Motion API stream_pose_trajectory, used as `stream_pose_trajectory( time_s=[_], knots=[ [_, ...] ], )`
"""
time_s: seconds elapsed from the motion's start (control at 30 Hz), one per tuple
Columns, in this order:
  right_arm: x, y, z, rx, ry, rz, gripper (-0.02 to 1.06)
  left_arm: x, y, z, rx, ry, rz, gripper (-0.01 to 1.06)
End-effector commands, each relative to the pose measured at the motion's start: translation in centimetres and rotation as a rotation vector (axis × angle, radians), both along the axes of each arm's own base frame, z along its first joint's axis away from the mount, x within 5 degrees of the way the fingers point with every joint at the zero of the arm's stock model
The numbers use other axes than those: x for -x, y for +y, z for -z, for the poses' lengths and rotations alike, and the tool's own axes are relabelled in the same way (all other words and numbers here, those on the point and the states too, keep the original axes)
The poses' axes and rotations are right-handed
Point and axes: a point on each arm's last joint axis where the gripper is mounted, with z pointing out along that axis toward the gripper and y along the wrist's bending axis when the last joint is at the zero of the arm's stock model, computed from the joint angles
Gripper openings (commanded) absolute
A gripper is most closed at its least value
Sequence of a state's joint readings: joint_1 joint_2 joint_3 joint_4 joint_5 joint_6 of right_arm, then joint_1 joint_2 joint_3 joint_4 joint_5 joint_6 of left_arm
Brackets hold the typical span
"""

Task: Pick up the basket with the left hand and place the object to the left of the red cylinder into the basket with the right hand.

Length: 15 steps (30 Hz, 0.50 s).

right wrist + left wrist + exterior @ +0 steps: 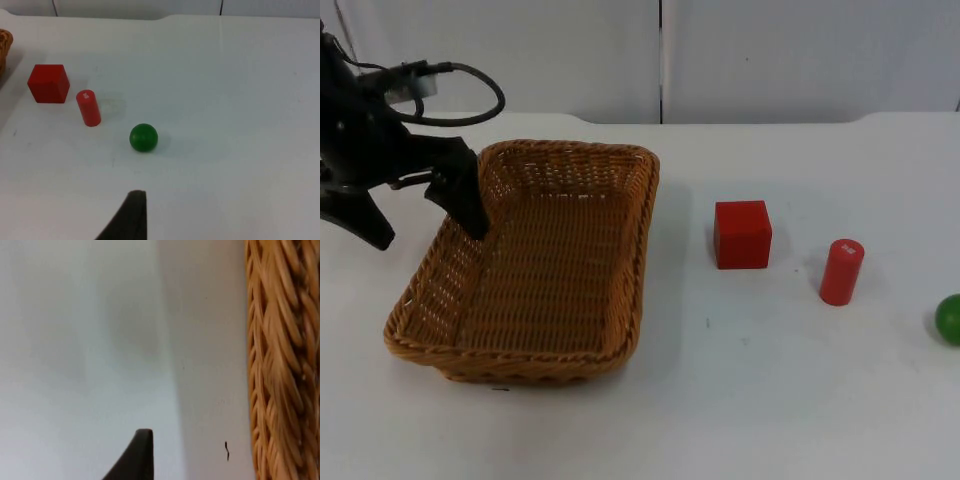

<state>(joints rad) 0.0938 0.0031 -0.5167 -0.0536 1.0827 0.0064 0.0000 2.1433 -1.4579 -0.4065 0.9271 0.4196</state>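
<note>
Wicker basket (535, 265) rim straddled by left gripper (425, 220), fingers apart; red cube (742, 234) well right.

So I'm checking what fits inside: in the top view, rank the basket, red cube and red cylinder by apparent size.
1. basket, largest by far.
2. red cube.
3. red cylinder, narrower than the cube.
</note>
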Motion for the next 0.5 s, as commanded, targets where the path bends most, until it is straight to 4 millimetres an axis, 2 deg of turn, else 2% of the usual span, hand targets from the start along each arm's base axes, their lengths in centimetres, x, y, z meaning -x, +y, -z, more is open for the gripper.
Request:
stream_pose_trajectory(
  time_s=[0.0,0.17,0.47],
  knots=[
    [0.0,0.0,0.0,-0.008,-0.005,0.011,1.05,-0.5,-0.5,0.2,0.057,-0.015,0.018,1.05],
    [0.0,0.0,0.0,-0.008,-0.005,0.011,1.05,-1.4,-1.1,1.3,0.137,-0.025,0.021,1.05],
    [0.0,0.0,0.0,-0.008,-0.005,0.011,1.05,-1.5,-1.2,3.4,0.149,0.005,0.02,1.05]
  ],
)
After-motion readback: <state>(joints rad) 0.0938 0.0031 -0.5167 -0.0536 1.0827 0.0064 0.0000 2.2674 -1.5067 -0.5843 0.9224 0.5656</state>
